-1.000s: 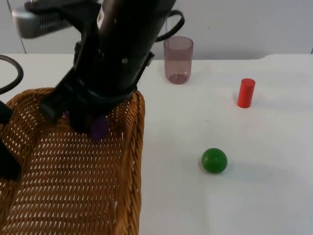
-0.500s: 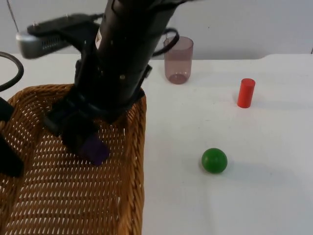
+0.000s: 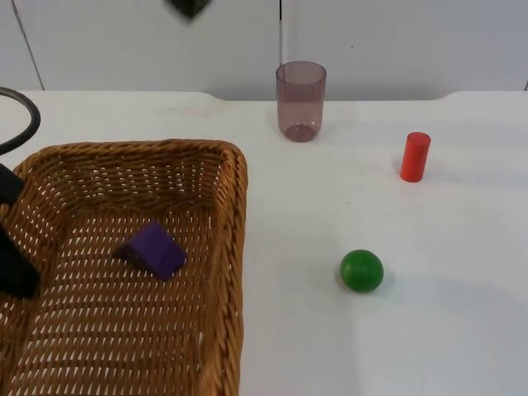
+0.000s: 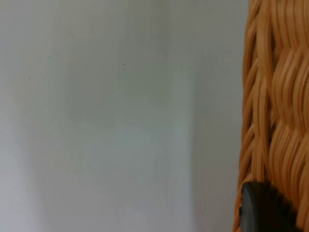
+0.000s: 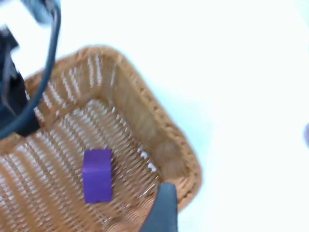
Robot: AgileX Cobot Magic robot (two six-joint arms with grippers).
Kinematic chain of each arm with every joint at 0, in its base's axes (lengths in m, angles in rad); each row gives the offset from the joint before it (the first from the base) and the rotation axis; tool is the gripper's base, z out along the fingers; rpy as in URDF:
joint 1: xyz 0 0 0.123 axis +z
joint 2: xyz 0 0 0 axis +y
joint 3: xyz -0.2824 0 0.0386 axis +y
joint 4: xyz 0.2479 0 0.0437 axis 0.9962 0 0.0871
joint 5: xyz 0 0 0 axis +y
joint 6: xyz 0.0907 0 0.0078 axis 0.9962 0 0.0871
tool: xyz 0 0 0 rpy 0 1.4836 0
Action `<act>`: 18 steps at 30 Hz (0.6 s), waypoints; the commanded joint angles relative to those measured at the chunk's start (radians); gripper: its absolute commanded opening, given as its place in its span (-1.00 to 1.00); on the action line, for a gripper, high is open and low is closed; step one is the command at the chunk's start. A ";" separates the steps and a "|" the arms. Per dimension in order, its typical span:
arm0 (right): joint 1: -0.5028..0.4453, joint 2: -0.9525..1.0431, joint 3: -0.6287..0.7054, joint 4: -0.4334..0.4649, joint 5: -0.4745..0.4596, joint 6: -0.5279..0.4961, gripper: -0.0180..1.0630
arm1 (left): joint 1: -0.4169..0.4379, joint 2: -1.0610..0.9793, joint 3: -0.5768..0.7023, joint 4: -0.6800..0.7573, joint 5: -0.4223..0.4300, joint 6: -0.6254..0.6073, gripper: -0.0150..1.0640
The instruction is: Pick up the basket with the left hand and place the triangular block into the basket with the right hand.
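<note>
The wicker basket [image 3: 235, 214] stands at the table's left front. A purple triangular block [image 3: 151, 249] lies free on its woven floor, towards the back. My left gripper [image 3: 10, 235] is at the basket's left rim and is shut on it; in the left wrist view a black fingertip [image 4: 263, 208] presses against the rim [image 4: 280, 96]. My right gripper [image 3: 190, 7] is raised high over the back of the table, open and holding nothing. The right wrist view looks down on the basket [image 5: 159, 130] and the block [image 5: 97, 174] past one fingertip [image 5: 161, 208].
A translucent purple cup [image 3: 300, 101] stands at the back centre near the wall. At the right there is an upright red cylinder [image 3: 415, 156]. A green ball [image 3: 361, 270] rests right of the basket, with bare white table around it.
The right arm lowered the purple block into the basket, let go of it and lifted away upward. The block now lies on the basket floor. The basket and left gripper stayed put.
</note>
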 commanded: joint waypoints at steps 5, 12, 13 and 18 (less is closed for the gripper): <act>0.001 -0.214 0.128 -0.008 -0.032 0.037 0.38 | -0.007 0.000 -0.005 -0.025 0.018 0.005 -0.98; 0.001 -0.403 0.403 -0.008 -0.211 0.085 0.38 | -0.007 0.000 -0.005 -0.031 0.005 0.005 -0.98; 0.001 -0.426 0.436 -0.008 -0.241 0.093 0.38 | -0.007 0.000 -0.005 -0.036 0.000 0.005 -0.98; 0.001 -0.500 0.554 -0.008 -0.335 0.145 0.38 | -0.007 0.001 -0.046 -0.037 -0.017 -0.025 -0.98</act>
